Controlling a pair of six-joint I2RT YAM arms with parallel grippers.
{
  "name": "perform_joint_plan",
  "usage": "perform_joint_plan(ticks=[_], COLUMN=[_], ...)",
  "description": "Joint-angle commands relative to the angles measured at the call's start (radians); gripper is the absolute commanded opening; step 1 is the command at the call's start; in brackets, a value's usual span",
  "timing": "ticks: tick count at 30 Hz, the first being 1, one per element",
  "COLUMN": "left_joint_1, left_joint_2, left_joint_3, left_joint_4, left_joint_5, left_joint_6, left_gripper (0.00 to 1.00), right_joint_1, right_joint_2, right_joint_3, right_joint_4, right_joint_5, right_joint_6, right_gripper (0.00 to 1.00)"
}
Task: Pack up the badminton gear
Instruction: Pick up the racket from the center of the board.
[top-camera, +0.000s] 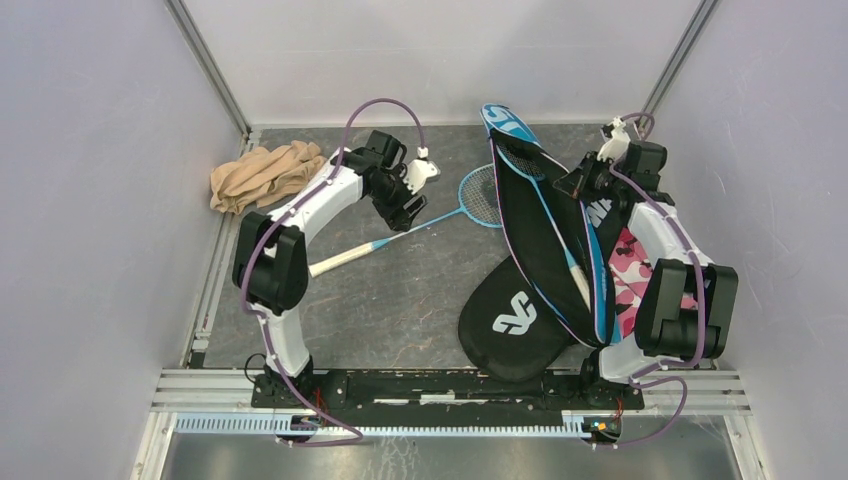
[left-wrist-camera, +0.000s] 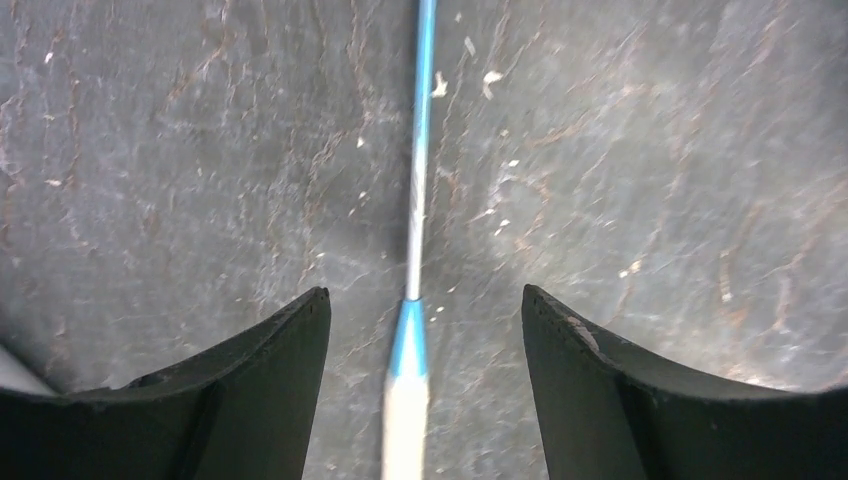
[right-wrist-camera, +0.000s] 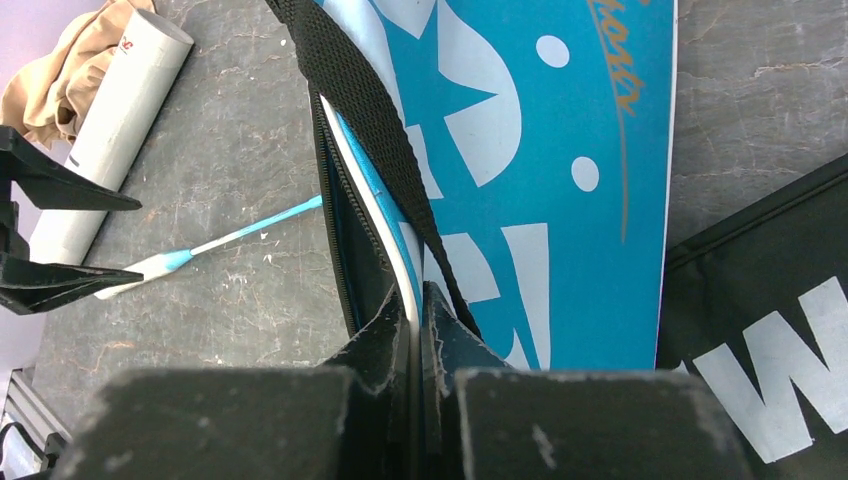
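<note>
Nearest on the desk (top-camera: 400, 310), a bit to the right, lies the black cover (top-camera: 515, 320) with a big white mark on it. It is flat, and its far end goes under the blue cover (top-camera: 600, 290).

On the near right, a pink and white cloth (top-camera: 628, 268) peeks out from below the right arm.

The blue cover runs from the near right up to the far middle. It is open along one side. The right tool (right-wrist-camera: 418, 300) has its fingers pressed together, pinching the open edge of the blue cover and holding that edge up. A black strap (right-wrist-camera: 365, 90) lies along that edge. A second racket (top-camera: 520, 160) lies inside the open cover, with its handle toward the near side.

To the left of the covers, the blue racket (top-camera: 483, 195) lies flat on the desk. Its head is just beside the blue cover and its pale handle points near and left. The left tool (left-wrist-camera: 425, 300) is over the thin stick of this racket. Its fingers (left-wrist-camera: 270, 370) are spread wide, one on each side of the stick, not touching it.

Far on the left sit the white tube (right-wrist-camera: 110, 110) and the tan cloth (top-camera: 265, 175), touching each other.
</note>
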Motion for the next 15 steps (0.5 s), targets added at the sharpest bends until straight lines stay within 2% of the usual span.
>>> perform_joint_plan(ticks=[1,10,15], left_joint_1=[-0.004,-0.039,-0.087], left_joint_2=[0.015,0.122,0.212], left_joint_3=[0.001,0.103,0.186], left_joint_4=[-0.012,0.056,0.083], left_joint_5=[-0.142,-0.047,-0.041], left_joint_6=[0.201,0.190,0.187], left_gripper=[0.76,0.76,0.74], right_joint_1=[-0.017,-0.055,-0.075], right_joint_2=[-0.058,-0.101,-0.133], right_joint_3=[-0.018,-0.056,-0.073], right_joint_4=[0.061,0.079,0.081], right_joint_5=[-0.037,-0.036,-0.034], right_joint_6=[-0.007,-0.006,-0.007], right_gripper=[0.00,0.00,0.00])
